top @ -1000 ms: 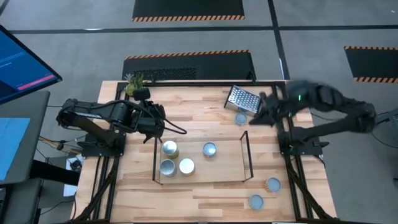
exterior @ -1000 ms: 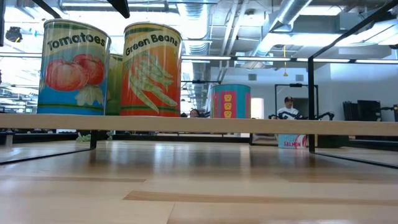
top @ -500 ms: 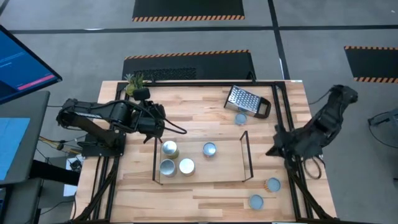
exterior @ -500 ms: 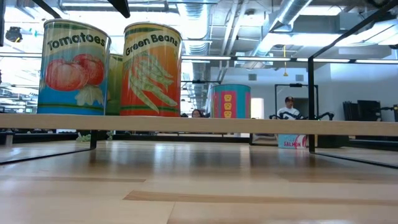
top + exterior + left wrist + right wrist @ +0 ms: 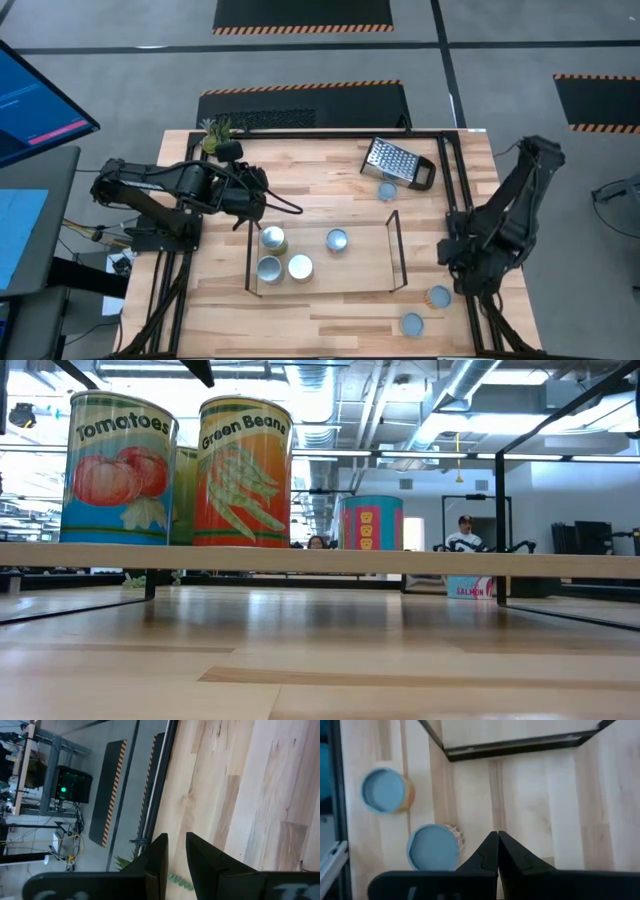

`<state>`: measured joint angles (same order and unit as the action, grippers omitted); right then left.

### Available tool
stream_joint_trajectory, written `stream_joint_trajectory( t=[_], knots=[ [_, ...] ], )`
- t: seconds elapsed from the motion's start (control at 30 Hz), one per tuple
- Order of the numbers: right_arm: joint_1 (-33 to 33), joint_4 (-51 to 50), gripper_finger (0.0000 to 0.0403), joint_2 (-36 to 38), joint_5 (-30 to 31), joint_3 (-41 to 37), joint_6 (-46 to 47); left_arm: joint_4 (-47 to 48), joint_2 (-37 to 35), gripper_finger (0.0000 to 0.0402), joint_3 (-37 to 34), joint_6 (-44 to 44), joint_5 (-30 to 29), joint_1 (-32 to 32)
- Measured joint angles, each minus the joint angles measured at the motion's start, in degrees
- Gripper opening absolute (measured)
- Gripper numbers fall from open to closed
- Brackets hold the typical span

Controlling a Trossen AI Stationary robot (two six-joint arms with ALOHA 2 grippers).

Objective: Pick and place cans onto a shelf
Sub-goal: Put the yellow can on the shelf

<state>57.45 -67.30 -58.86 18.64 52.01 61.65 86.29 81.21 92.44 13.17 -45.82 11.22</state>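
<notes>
— So where are the cans right now?

— 4 cans stand on the shelf: 3 bunched at its left end, 1 alone near the middle. 1 more sits beside the grater, and 2 wait off the shelf's right end, near the table's front corner.

— And the arms?

— Both empty. The right gripper hangs over bare wood with its fingers pressed together, those 2 loose cans just beside it. The left gripper hovers by the shelf's left end, its fingers a narrow gap apart.

— Anyone else about?

— A person far back in the room.
</notes>
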Motion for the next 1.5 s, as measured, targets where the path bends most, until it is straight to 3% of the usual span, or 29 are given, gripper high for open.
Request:
stream_joint_trajectory(
  t=[0.43, 0.7, 0.87, 1.13, 1.3, 1.5],
  knots=[
    [1.17, -0.94, 0.0022, -9.38, -0.81, 0.00, 2.80, -0.12, 0.00, 0.0057, 0.00, 0.02, 0.46, 0.00],
    [2.14, -7.89, 0.0024, -4.96, 1.12, 0.02, 5.66, -0.13, 0.00, 0.0057, 0.00, 0.48, 0.58, -0.01],
    [1.69, -4.66, 0.0031, -2.56, 2.92, 0.11, 6.45, -0.57, 0.00, 0.0057, 0.00, 0.57, 0.59, -0.02],
    [1.66, -3.89, 0.0045, -7.07, -0.55, 0.09, 6.44, -0.95, 0.00, 0.0057, 0.00, 0.57, 0.59, -0.02],
    [1.64, -2.83, 0.0074, -12.35, -7.01, 0.08, 5.63, -0.95, 0.00, 0.0057, 0.00, 0.59, 0.60, -0.01],
    [1.44, 2.53, 0.0110, -17.63, -9.46, 0.02, 6.32, -0.97, 0.00, 0.0057, 0.00, 0.59, 0.59, -0.01]
  ],
)
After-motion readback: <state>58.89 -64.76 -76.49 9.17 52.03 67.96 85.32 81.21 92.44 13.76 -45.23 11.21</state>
